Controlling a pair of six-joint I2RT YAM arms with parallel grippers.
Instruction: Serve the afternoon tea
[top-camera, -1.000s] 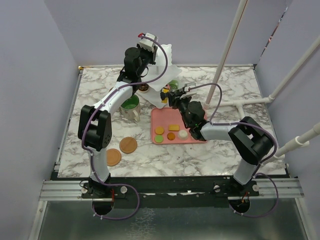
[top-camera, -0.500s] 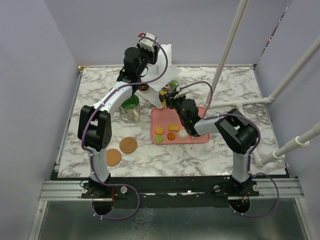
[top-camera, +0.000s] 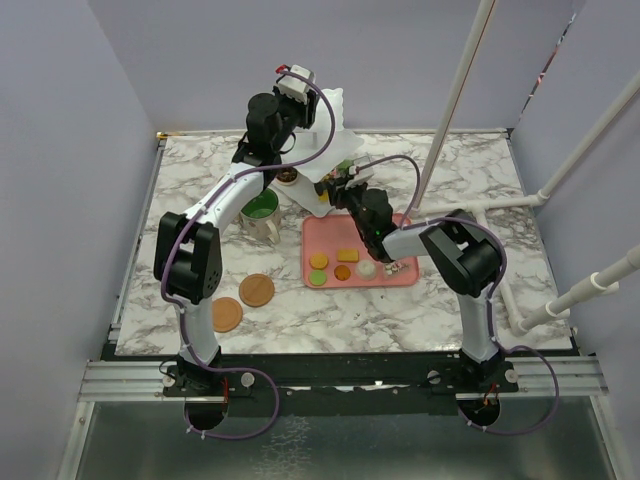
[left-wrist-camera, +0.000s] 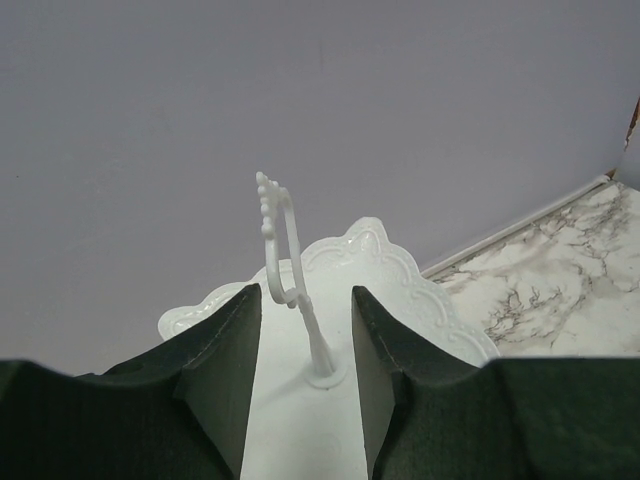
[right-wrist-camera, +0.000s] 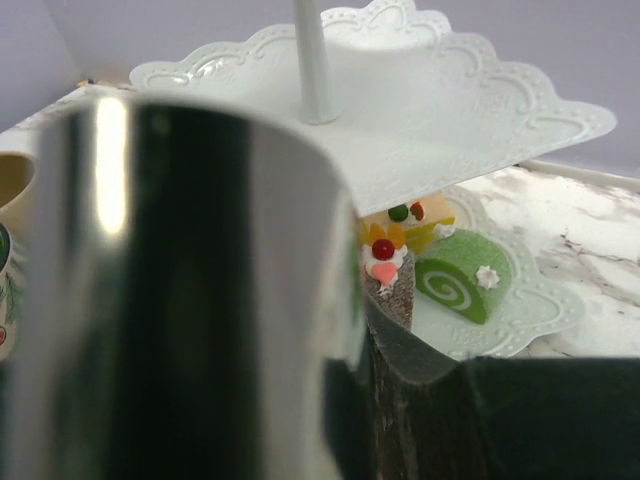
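Note:
The white three-tier stand (top-camera: 340, 150) stands at the back of the table. My left gripper (top-camera: 318, 112) is above its top tier (left-wrist-camera: 400, 290), open, with fingers (left-wrist-camera: 228, 370) on either side of the loop handle (left-wrist-camera: 278, 240) and not touching it. My right gripper (top-camera: 338, 192) is shut on metal tongs (right-wrist-camera: 180, 300) beside the stand. A chocolate cake slice (right-wrist-camera: 388, 272) sits at the tongs' tip by the lower tier (right-wrist-camera: 520, 310). That tier holds a yellow cake slice (right-wrist-camera: 425, 220) and a green roll (right-wrist-camera: 462, 275). Several pastries lie on the pink tray (top-camera: 385, 275).
The green-inside mug (top-camera: 262, 210) stands left of the stand. A cream mug (right-wrist-camera: 14, 200) shows at the left edge of the right wrist view. Two wooden coasters (top-camera: 257, 290) (top-camera: 227, 314) lie front left. White pipes (top-camera: 450, 120) rise at the right.
My right gripper has moved down and left from the pink tray toward the stand, carrying the tongs. The left arm has stayed at the stand's top.

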